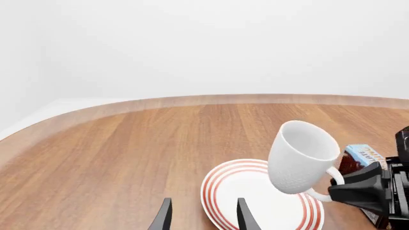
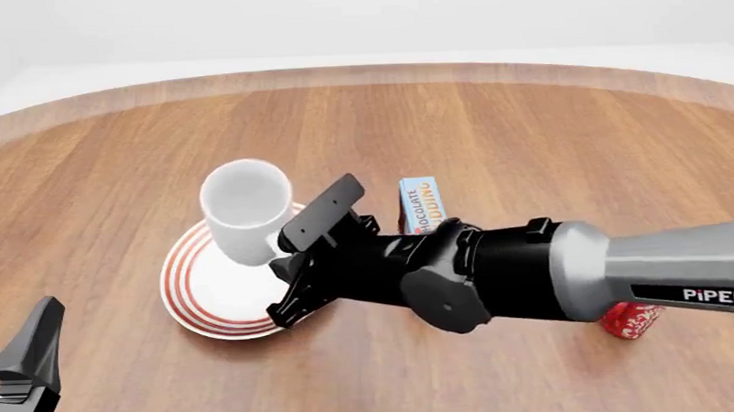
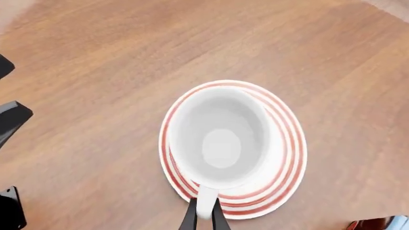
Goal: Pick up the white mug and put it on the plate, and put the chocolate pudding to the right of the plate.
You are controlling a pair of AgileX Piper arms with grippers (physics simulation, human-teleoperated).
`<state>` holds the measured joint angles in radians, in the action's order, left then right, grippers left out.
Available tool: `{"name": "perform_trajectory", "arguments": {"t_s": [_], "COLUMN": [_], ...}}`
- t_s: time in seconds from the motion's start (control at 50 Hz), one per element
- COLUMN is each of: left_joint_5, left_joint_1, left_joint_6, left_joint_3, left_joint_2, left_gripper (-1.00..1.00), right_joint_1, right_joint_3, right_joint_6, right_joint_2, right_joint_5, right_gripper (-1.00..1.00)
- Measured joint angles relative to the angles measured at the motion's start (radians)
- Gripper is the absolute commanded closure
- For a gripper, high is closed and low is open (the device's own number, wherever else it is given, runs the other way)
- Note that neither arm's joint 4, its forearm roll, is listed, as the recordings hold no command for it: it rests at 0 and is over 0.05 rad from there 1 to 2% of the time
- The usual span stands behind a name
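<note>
The white mug (image 2: 247,215) (image 1: 300,155) (image 3: 221,139) hangs tilted just over the plate (image 2: 197,299) (image 1: 252,189) (image 3: 290,148), a white one with red rings. My right gripper (image 2: 285,256) (image 3: 204,215) (image 1: 357,189) is shut on the mug's handle. The chocolate pudding (image 2: 422,202) (image 1: 365,154) stands on the table just right of the plate, partly hidden behind the right arm. My left gripper (image 1: 204,219) (image 2: 25,364) is open and holds nothing, near the front left, short of the plate.
A red mug (image 2: 627,321) with white patterns sits at the right, mostly hidden under the right arm. The wooden table's straight far edge (image 2: 362,73) runs across the back.
</note>
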<state>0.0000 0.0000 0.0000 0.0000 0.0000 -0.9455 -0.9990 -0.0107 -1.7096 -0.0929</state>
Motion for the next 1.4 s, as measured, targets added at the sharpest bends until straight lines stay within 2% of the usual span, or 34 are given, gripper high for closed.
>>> {"name": "perform_trajectory", "arguments": {"t_s": [1.4], "left_joint_5": [0.0], "left_joint_1": [0.0], "left_joint_6": [0.0], "left_joint_3": [0.0], "left_joint_2": [0.0], "left_gripper": [-1.0], "right_joint_1": [0.001], "right_joint_3": [-0.093], "right_joint_6": [-0.055], "right_joint_2": [-0.168], "right_joint_5": [0.019], "right_gripper": [1.0]}}
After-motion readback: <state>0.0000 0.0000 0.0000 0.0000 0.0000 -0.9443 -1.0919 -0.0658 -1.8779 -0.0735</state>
